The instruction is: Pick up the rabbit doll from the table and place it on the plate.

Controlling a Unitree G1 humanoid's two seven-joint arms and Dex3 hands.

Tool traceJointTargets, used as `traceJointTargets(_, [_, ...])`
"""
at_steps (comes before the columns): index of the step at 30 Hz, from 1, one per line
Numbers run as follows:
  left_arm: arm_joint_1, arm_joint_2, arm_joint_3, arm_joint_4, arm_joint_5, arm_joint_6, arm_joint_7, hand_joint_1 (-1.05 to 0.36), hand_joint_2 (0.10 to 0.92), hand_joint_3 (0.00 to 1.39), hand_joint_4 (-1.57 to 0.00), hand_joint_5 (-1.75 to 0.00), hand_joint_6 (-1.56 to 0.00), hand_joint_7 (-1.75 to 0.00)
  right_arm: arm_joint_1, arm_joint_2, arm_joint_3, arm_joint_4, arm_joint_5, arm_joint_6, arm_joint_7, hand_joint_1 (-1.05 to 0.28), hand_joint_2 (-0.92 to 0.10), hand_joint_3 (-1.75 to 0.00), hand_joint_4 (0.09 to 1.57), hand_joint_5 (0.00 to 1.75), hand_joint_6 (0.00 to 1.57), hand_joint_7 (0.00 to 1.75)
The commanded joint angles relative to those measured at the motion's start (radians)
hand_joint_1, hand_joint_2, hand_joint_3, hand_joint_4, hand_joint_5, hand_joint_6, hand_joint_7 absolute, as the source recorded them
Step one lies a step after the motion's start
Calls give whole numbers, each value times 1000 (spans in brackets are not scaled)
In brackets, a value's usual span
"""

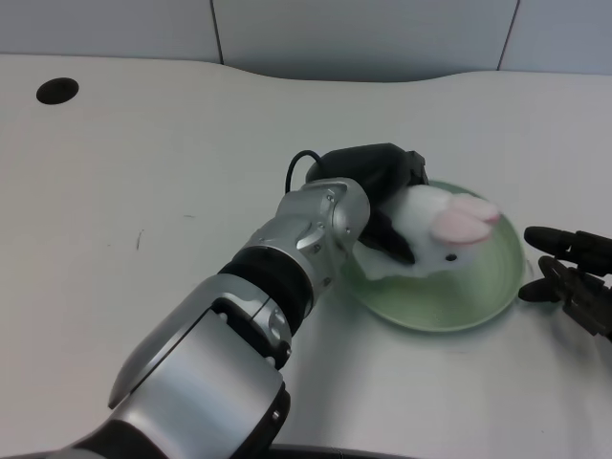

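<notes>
The white rabbit doll (435, 239), with pink ears, lies over the pale green plate (469, 301) right of the table's middle. My left hand (378, 177) reaches across from the lower left. It sits at the doll's left and back side, and its black fingers (390, 241) wrap around the doll's body, holding it. The doll's underside appears to touch the plate. The hand hides the plate's far left rim and part of the doll.
My right hand (574, 273) waits at the right edge, just beyond the plate's rim. A dark round hole (57, 91) sits in the table's far left corner. The table's curved back edge runs along the top, with a grey wall behind it.
</notes>
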Motion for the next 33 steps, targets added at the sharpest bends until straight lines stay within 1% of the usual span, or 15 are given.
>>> traceJointTargets(1, [4, -7, 3, 1, -6, -8, -22, -411, 886, 7, -433, -1050, -530, -699, 14, -4, -4, -7, 6, -7, -8, -425, -921, -274, 706, 1011, 986, 6])
traceJointTargets(2, [3, -5, -1, 1, -3, -12, -25, -439, 877, 4, -314, -980, -446, -660, 14, -5, -3, -8, 4, -6, -10, -425, -921, -274, 701, 1007, 984, 5])
traceJointTargets(3, [3, -4, -5, 1, 0, -14, -26, -456, 872, 2, -243, -927, -400, -622, 15, -5, -2, -9, 2, -6, -11, -425, -921, -276, 697, 1005, 983, 5])
traceJointTargets(4, [4, -2, -7, 3, 1, -14, -28, -462, 870, 1, -220, -908, -386, -607, 15, -5, -2, -10, 3, -6, -11, -425, -921, -277, 696, 1004, 983, 4])
traceJointTargets(6, [6, -1, -13, 5, 6, -10, -30, -544, 857, 1, -134, -676, -340, -354, 15, -4, -4, -11, 7, -4, -6, -421, -921, -279, 700, 1007, 987, 6])
traceJointTargets(9, [8, -3, -15, 6, 6, -5, -27, -614, 840, 0, -52, -470, -310, -143, 13, -3, -7, -12, 13, 3, -2, -417, -921, -280, 694, 1003, 986, 6])
traceJointTargets(13, [7, 2, -24, 5, 13, -10, -31, -652, 844, 4, -4, -216, -230, -33, 13, -4, -3, -10, 5, -2, -13, -430, -921, -272, 706, 1012, 993, 9])
traceJointTargets(14, [3, 2, -34, 6, 24, -2, -29, -654, 845, 4, -2, -196, -224, -27, 13, -3, -5, -10, 8, -3, -11, -432, -921, -271, 706, 1012, 993, 9])
traceJointTargets(15, [1, 1, -41, 6, 33, 3, -26, -682, 855, 7, 0, -81, -154, -23, 13, -2, -6, -10, 10, -4, -9, -426, -921, -270, 714, 1018, 996, 11])
traceJointTargets(16, [-2, 2, -50, 7, 42, 10, -27, -695, 861, 9, 0, -41, -127, -20, 12, -3, -8, -8, 13, -3, -3, -421, -921, -271, 715, 1020, 995, 10])
traceJointTargets(19, [-6, 2, -61, 7, 51, 21, -33, -719, 875, 13, 1, -4, -88, -9, 10, -4, -11, -5, 18, -1, 5, -407, -921, -279, 717, 1027, 991, 8])
traceJointTargets(22, [-9, 0, -67, 8, 54, 33, -37, -735, 878, 11, 1, 1, -83, -7, 11, -5, -8, -6, 10, -1, -7, -419, -921, -275, 714, 1024, 994, 9])
traceJointTargets(27, [-14, 3, -68, 7, 47, 39, -65, -740, 876, 7, 1, 1, -64, 0, 11, -6, -8, -2, 9, -9, -6, -417, -921, -276, 705, 1014, 994, 8])
traceJointTargets(31, [-20, 9, -49, 5, 25, 38, -87, -743, 867, 2, 1, 1, -56, 0, 8, -6, -13, 0, 18, -4, 4, -407, -921, -278, 698, 996, 987, 5])
traceJointTargets(33, [-28, 22, -34, 1, 13, 23, -98, -763, 872, 4, 1, 1, -55, 0, 3, -6, -19, 3, 27, 8, 13, -402, -921, -278, 699, 991, 989, 5])
